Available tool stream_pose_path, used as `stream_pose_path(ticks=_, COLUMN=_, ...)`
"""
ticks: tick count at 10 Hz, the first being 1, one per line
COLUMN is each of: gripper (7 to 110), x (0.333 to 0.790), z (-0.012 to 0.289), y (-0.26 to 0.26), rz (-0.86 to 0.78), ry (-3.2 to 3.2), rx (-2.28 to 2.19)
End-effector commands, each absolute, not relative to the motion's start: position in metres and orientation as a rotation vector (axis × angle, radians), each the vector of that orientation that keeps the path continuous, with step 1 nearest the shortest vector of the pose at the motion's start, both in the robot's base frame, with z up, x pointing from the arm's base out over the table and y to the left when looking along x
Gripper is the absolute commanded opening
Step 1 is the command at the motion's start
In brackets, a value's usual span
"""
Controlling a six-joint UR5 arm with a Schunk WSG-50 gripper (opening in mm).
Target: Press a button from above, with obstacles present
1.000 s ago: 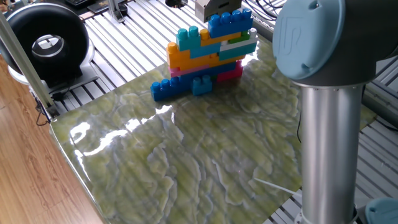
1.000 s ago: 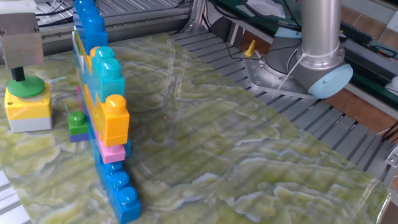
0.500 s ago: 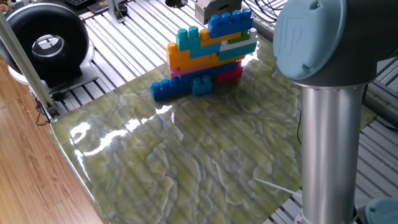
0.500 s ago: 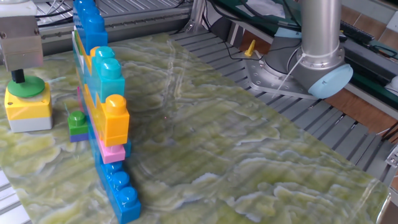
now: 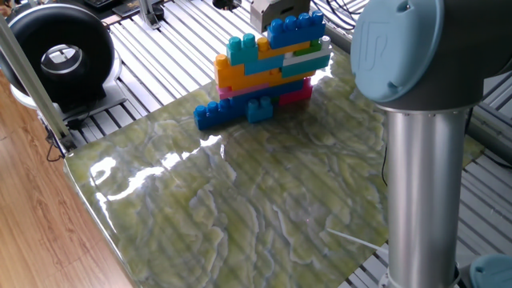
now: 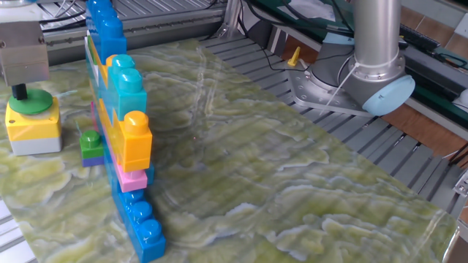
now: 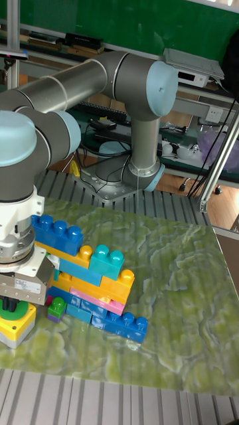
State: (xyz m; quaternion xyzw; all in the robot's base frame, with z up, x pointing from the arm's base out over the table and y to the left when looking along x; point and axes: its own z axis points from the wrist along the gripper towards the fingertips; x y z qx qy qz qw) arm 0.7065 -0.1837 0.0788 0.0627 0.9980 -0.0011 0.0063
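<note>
button (image 6: 29,101): green cap on yellow box, set on counter (image 6: 292,190) behind brick wall (image 6: 121,139). tool (image 6: 20,91): held directly over button, at or near contact; finger state cannot be told. step judged: pressing; straight downward push called for.

arm (image 7: 79,86): reaches from base at rear, elbow bent, forearm fwd to near-left | wrist (image 7: 16,219): vertical, pointing down | claw (image 6: 19,91): grey block body low, dark tip below; finger gap can't tell
</note>
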Motion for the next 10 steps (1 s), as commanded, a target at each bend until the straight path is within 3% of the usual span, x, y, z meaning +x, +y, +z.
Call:
stream_pose_path(ticks=1, gripper=7, x=0.7071, z=0.0786, y=-0.1819, rz=0.013, ry=3.118, rx=0.205)
stream_pose_path(ticks=10, gripper=7, x=0.7041, z=0.0754, y=-0.1816, rz=0.017, ry=3.123, rx=0.215)
